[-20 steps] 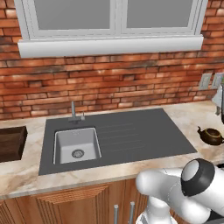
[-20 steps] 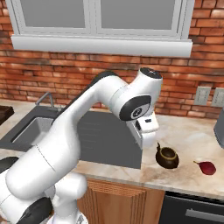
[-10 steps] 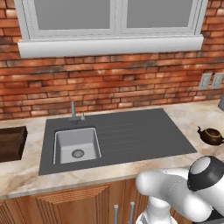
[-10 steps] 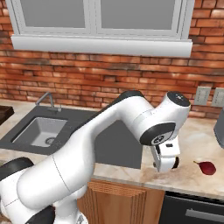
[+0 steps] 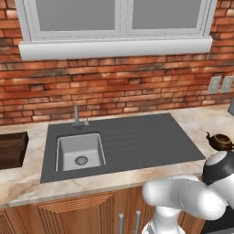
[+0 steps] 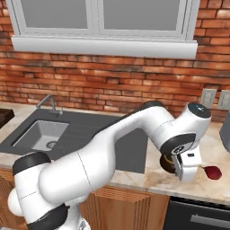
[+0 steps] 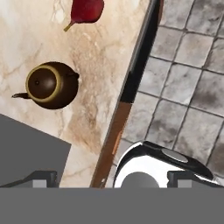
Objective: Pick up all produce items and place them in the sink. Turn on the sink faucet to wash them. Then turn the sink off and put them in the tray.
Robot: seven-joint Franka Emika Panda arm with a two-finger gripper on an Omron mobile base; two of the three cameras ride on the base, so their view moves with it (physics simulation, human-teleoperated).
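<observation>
The produce item, a small dark-red fruit with a stem, lies on the marble counter at the far right; in the hand view the fruit is at the top edge. My gripper hangs over the counter's front edge just left of it, fingertips wide apart, open and holding nothing. The sink sits in a dark ribbed surround, far to the left of the gripper. The sink faucet stands behind the basin. The brown tray is at the left edge.
A small brown teapot stands on the counter between the surround and the fruit, close under my hand. The counter's front edge runs under the gripper, with tiled floor below. Wall outlets and a grey appliance are at right.
The arm has swung right and down, from above the surround's right end to low over the teapot and the counter's front edge, nearer the fruit. Nothing on the counter moved.
</observation>
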